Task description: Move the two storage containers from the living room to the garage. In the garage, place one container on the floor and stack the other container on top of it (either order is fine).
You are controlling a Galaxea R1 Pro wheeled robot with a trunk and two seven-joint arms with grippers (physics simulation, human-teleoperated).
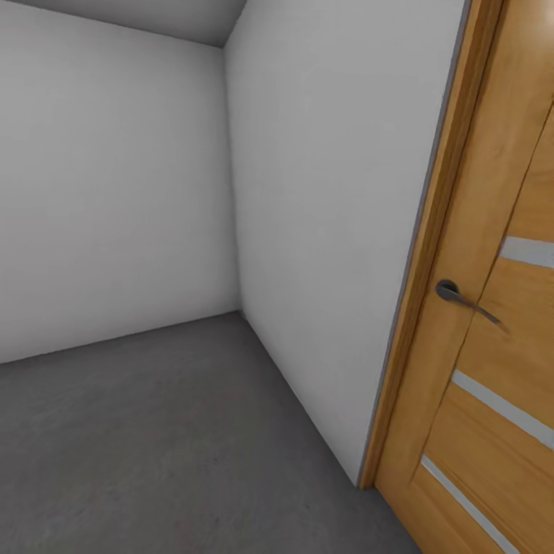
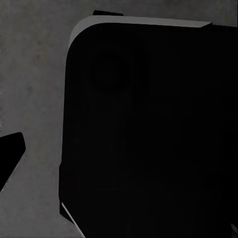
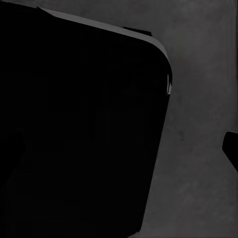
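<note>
The two orange-red storage containers are out of view. The head view looks into a corner of the garage, with pale grey walls [image 1: 115, 192] and the dark grey speckled floor [image 1: 154, 446]. In the left wrist view one black fingertip [image 2: 11, 156] pokes in at the edge above the grey floor [image 2: 34, 89]. The right wrist view has a black fingertip [image 3: 232, 148] at its edge too, over the floor [image 3: 198, 188]. No second finger shows on either gripper, so I cannot tell how the jaws stand.
A wooden door [image 1: 492, 369] with pale horizontal strips and a grey lever handle [image 1: 454, 294] stands close at the right, its frame [image 1: 419, 269] against the wall. A large black rounded body [image 2: 148, 134] [image 3: 79, 129] takes up most of both wrist views.
</note>
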